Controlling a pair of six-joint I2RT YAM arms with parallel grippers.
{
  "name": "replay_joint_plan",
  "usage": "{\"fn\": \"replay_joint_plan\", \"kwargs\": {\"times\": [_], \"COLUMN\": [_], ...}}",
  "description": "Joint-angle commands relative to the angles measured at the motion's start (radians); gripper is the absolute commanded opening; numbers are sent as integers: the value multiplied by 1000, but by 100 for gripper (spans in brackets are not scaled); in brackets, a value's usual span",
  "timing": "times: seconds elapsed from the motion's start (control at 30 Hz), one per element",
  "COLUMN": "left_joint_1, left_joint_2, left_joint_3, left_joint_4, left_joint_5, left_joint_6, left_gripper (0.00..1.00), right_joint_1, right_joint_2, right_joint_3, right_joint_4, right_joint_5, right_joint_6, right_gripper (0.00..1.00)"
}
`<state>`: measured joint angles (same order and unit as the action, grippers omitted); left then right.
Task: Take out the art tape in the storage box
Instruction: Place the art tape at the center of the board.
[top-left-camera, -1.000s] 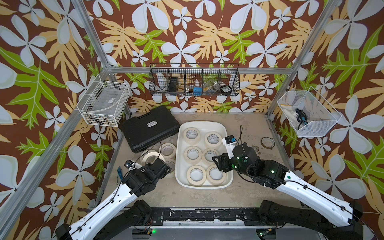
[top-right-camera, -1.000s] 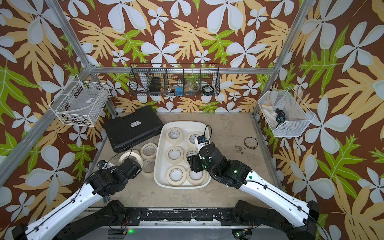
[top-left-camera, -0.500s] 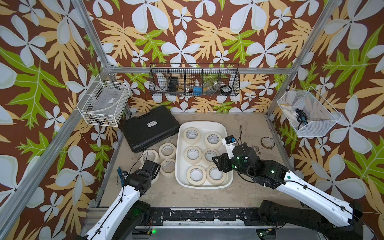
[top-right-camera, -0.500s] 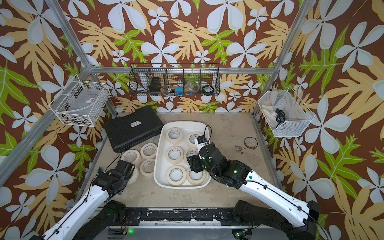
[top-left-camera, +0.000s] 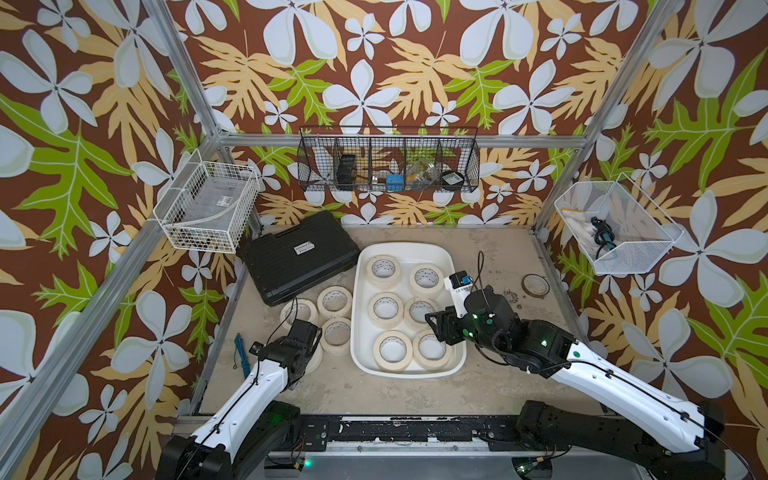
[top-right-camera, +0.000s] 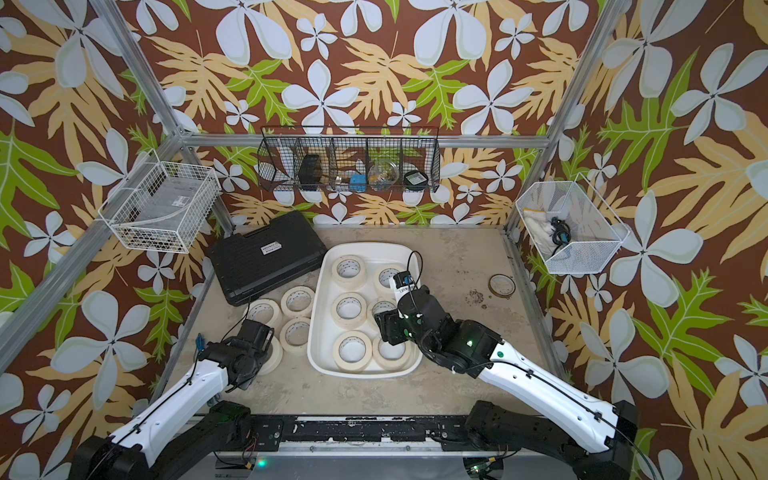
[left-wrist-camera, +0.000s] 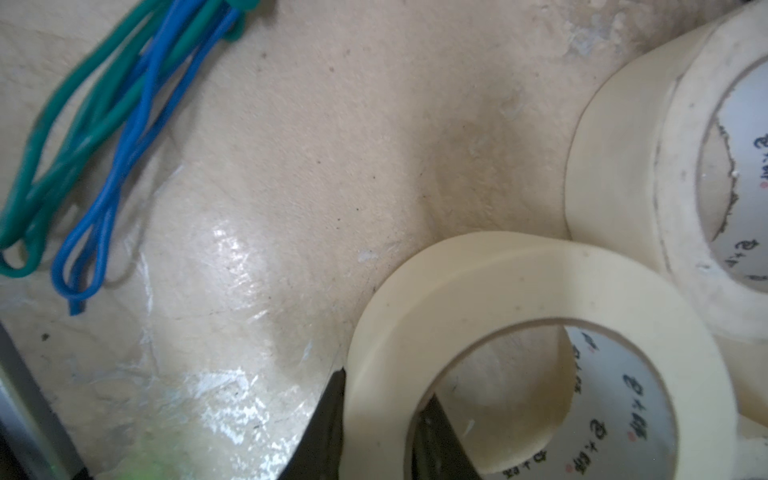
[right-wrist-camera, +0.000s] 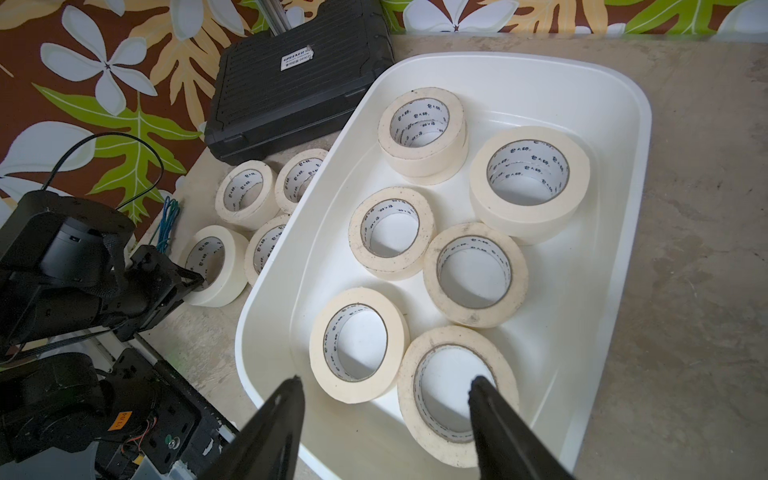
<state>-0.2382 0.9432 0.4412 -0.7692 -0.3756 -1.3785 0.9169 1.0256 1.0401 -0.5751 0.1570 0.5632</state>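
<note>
Storage box (top-left-camera: 419, 252): shallow white tub, rounded corners, upright mid-table (top-left-camera: 494, 257). Six cream tape rolls (top-left-camera: 371, 309) lie flat inside in two rows, white printed cores; far pair look double-stacked. Three more rolls (top-left-camera: 322, 300) flat on table just left of box; fourth roll (left-wrist-camera: 478, 270) beside them, wall pinched in left claw (left-wrist-camera: 382, 399).

The storage box (top-left-camera: 415, 250) is sitting at the middle of the table (top-left-camera: 490, 257). Inside it, art tape (top-left-camera: 370, 309) is lying in two columns of three. Four more rolls (top-left-camera: 321, 301) are lying just left of the box, outside it. The hard case (top-left-camera: 299, 262) is lying behind those rolls. A thin ring (top-left-camera: 525, 286) is lying well right of the box. A wire bundle (top-left-camera: 240, 353) is lying at the front-left edge.
</note>
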Motion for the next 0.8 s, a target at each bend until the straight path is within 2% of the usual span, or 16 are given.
{"fn": "replay_joint_plan", "kwargs": {"times": [0.0, 0.43, 0.57, 0.6, 0.7, 0.77], "left_joint_1": [10, 102, 111, 112, 118, 118], "left_joint_2": [26, 203, 211, 207, 194, 187], "left_joint_3": [17, 59, 50, 47, 42, 45], "left_joint_4": [21, 93, 114, 114, 114, 116], "left_joint_5": [-62, -63, -63, -63, -54, -58], "left_joint_6": [23, 131, 144, 142, 140, 147], "left_gripper": [0, 0, 6, 9, 44, 55], "right_joint_1": [0, 1, 0, 0, 0, 0], "right_joint_2": [2, -2, -2, -2, -2, 0], "right_joint_3": [1, 5, 1, 1, 0, -2], "right_joint_4": [-5, -17, -17, -17, -17, -15], "right_joint_5": [16, 29, 30, 30, 31, 34], "right_joint_6": [-13, -20, -19, -19, -19, -19], "right_gripper": [66, 66, 66, 67, 67, 67]}}
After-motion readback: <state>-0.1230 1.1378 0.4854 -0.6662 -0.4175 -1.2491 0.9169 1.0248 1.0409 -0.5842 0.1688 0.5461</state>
